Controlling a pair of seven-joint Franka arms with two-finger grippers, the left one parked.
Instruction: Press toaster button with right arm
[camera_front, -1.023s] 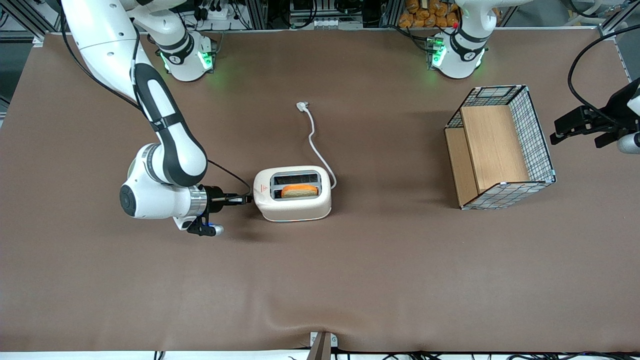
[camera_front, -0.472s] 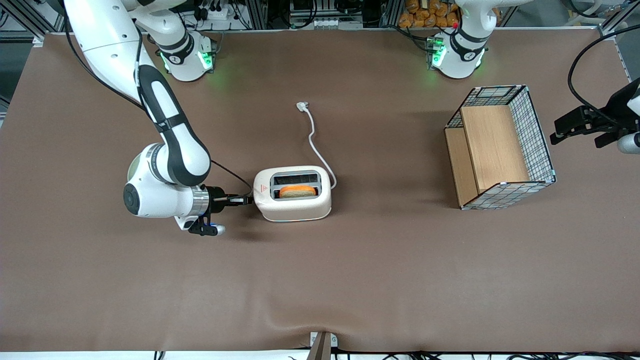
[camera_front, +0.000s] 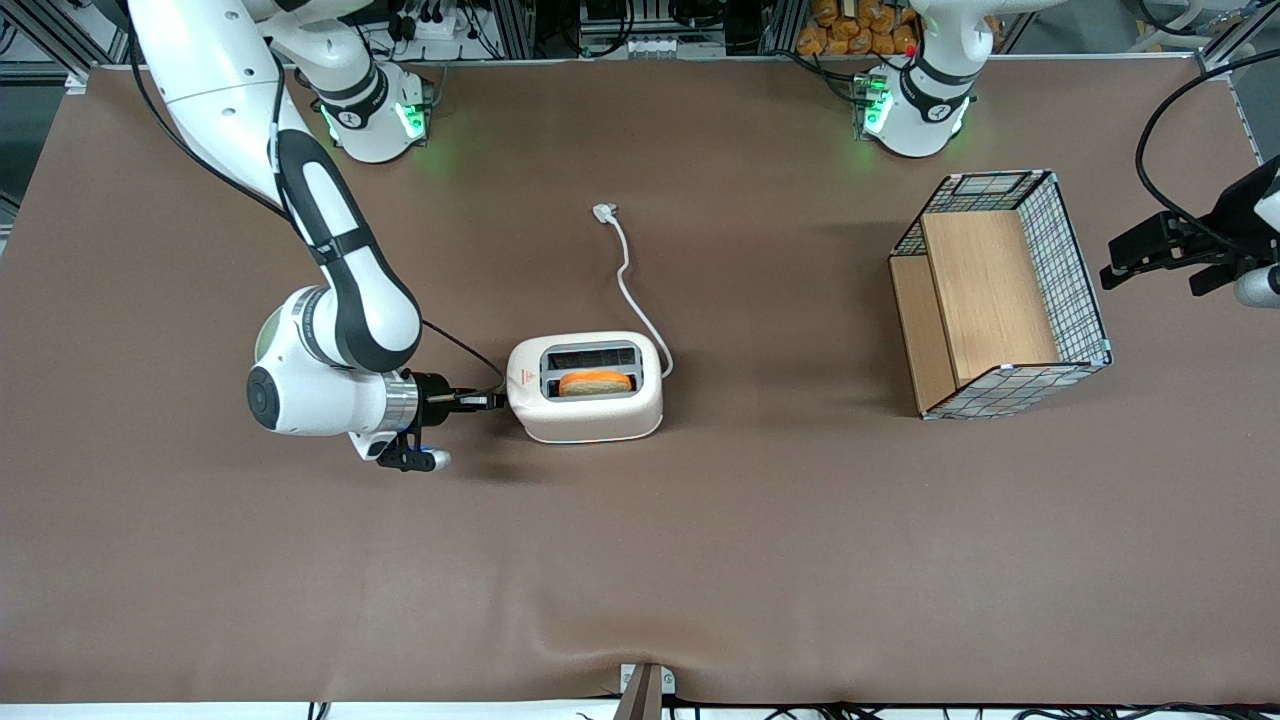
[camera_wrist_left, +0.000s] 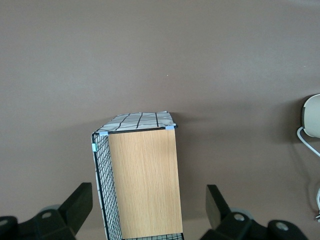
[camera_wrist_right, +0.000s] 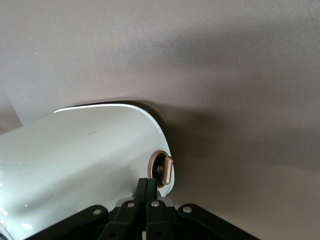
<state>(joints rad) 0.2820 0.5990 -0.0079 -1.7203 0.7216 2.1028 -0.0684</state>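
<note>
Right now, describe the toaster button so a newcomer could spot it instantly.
Find the cream toaster mid-table, bread slice in one slot. At its narrow end toward the working arm, the shut gripper touches it; the button is right there, a small rounded knob in a ring, that end's only protrusion.

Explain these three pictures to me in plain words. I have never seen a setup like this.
The wide picture looks down on a brown table from the front. The white jointed machine is the right arm, a robot arm ending in a slim black gripper. Its jaws are shut together, holding nothing, with their tips at the narrow end of the toaster, by the button. A slice of bread sits in one slot. A wire basket lies toward the parked arm's end. The other two pictures come from cameras on the arms' wrists: one sees the toaster up close, one the basket.
</note>
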